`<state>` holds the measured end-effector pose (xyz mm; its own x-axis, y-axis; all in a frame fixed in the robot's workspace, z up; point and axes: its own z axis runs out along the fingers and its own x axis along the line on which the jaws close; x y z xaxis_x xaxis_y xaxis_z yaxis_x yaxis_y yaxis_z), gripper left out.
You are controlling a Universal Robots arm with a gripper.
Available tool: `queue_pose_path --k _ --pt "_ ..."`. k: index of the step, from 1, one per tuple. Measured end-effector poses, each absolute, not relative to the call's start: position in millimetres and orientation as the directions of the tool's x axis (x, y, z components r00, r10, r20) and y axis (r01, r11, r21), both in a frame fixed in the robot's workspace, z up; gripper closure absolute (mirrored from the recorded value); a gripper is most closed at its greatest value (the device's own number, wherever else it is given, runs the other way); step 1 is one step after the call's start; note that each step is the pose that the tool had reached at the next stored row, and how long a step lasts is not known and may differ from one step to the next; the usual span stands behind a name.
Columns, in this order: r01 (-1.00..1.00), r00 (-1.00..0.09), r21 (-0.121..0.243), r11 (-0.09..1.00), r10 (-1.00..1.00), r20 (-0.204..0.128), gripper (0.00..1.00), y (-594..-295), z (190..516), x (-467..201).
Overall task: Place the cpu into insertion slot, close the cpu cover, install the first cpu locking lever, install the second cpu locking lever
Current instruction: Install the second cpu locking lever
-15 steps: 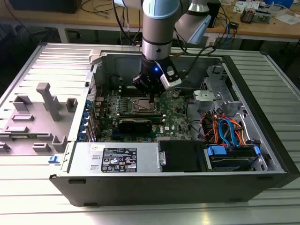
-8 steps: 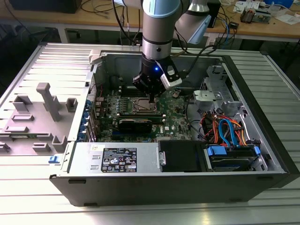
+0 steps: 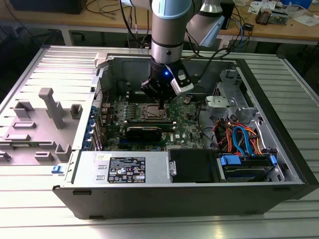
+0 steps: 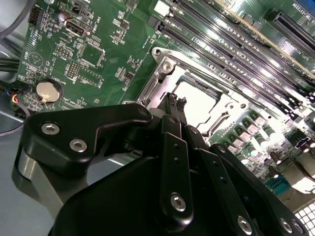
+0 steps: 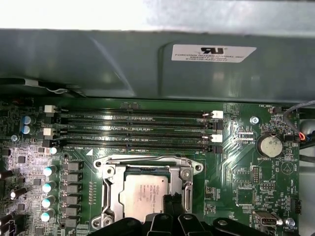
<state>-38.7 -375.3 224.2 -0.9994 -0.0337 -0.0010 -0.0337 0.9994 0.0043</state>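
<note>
**Jaws clenched over CPU socket, nothing grasped**

Jaws stand clenched, fingertips pressed together with nothing between them. In the second wrist view the gripper (image 4: 175, 102) points its tips down at the edge of the cpu cover (image 4: 162, 78), which lies closed over the insertion slot (image 4: 222, 110). The cpu (image 5: 142, 195) sits seated inside the slot, its silver-grey top showing through the cover's cut-out. Memory slots (image 5: 138, 129) lie at 12 o'clock from the socket in the first wrist view; a coin battery (image 5: 269, 145) at 2 o'clock. The exterior view shows the gripper (image 3: 161, 103) lowered into the open computer case (image 3: 279, 129), directly above the socket.
</note>
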Motion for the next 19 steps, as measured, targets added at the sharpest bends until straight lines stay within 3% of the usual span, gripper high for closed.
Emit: queue_pose_path --k 19 --pt "-0.031 -1.000 0.003 1.000 -0.031 -0.001 0.89 -383.0 231.8 -38.7"
